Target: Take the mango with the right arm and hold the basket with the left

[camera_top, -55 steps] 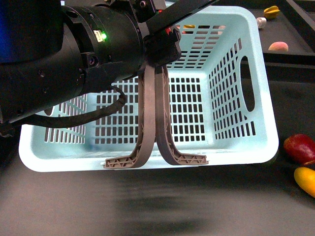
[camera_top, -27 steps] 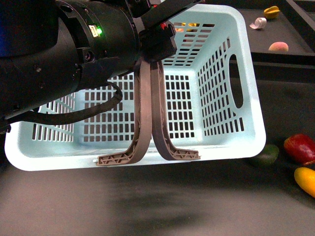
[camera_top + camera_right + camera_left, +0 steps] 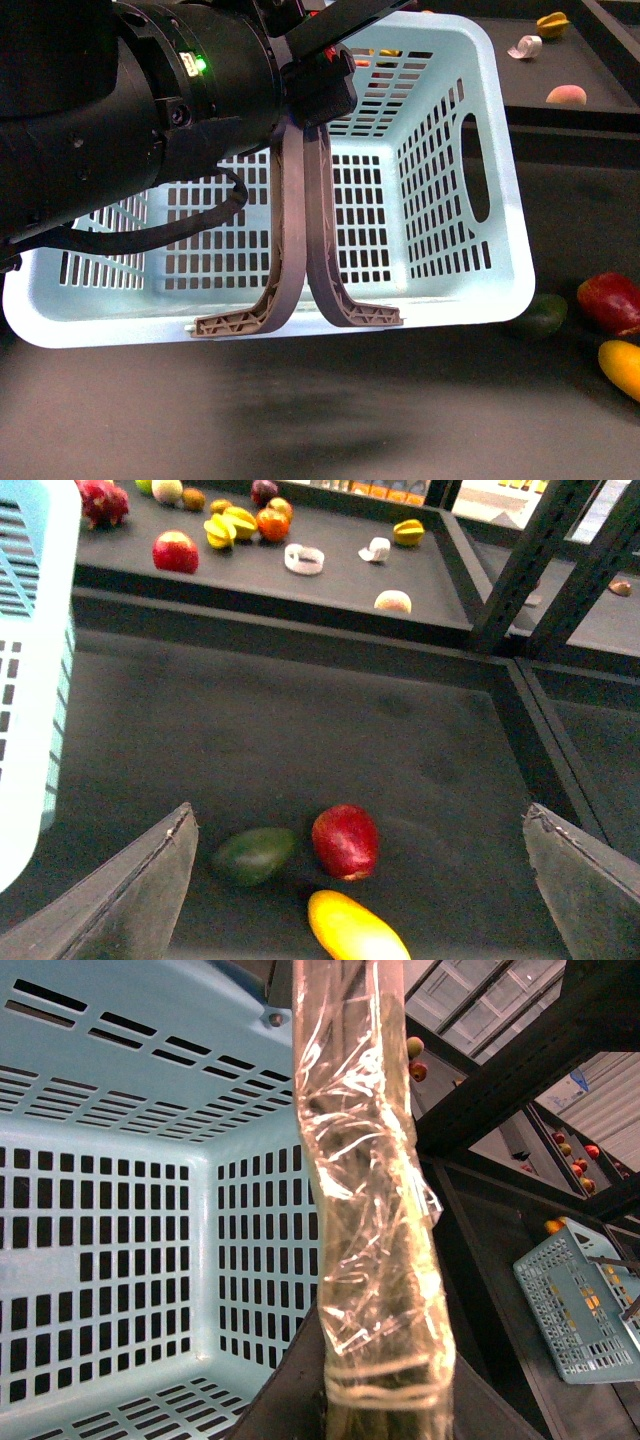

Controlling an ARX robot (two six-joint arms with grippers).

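Lying, seemingly, within tool's [image 3: 357, 815] spread: mango [image 3: 355, 932]

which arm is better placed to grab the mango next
Right: the right end effector, open, hangs over the mango; the left end effector is clamped on the basket handles.

Dark matte tabletop [image 3: 300, 430] is spread across lower half of front view, w/ soft glare. Raised black shelf [image 3: 590, 65] w/ loose fruit [image 3: 566, 94] is set behind it, upper right. Black metal frame posts [image 3: 520, 570] are shown in rt wrist view. A 2nd turquoise crate [image 3: 556, 1290] & pale ribbed wall panels [image 3: 600, 1110] are caught in left wrist view.
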